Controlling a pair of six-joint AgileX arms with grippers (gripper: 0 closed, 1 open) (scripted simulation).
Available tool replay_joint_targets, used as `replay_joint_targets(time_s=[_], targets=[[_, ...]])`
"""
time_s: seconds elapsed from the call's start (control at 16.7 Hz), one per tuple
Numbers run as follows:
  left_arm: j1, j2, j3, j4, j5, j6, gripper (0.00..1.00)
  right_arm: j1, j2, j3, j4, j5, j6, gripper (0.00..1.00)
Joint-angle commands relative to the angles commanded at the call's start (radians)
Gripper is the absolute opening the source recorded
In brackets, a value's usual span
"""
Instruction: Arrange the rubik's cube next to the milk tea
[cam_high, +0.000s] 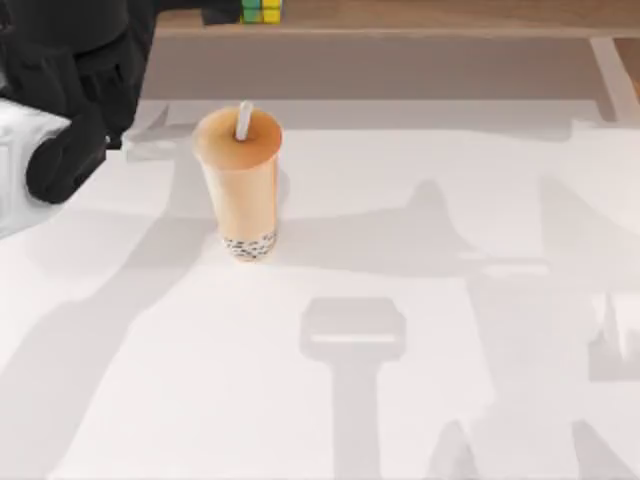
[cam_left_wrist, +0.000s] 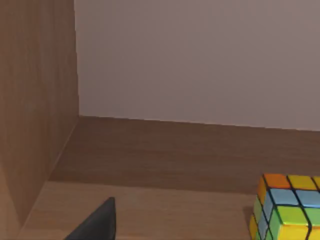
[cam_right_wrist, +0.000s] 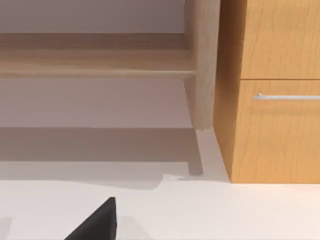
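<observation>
Wooden shelf (cam_left_wrist: 150, 210) behind the table's far edge bears the rubik's cube (cam_high: 261, 11), well apart from the milk tea (cam_high: 240, 180) on the white table (cam_high: 420, 400); left arm (cam_high: 70, 90) is nearer, its pincer state unreadable, right arm parked.

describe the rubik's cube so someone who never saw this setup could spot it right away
Start at the tall clear plastic cup of pale orange milk tea on the white table, then look past the table's far edge to the wooden shelf behind it. There sits the small rubik's cube, close to the left gripper. Its grid of yellow, green, blue and orange squares is the one multicoloured thing among plain surfaces.
</observation>
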Motion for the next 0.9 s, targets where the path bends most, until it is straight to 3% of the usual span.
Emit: replay_joint_targets(time_s=[0.36,0.9], targets=[[-0.087,0.376,0.192,0.054,-0.057,-0.012,1.00,0.000,0.000,0.000,0.000,0.000,0.000,1.00],[-0.095,0.424,0.222,0.053,-0.062,-0.013,1.00,0.000,0.000,0.000,0.000,0.000,0.000,1.00]])
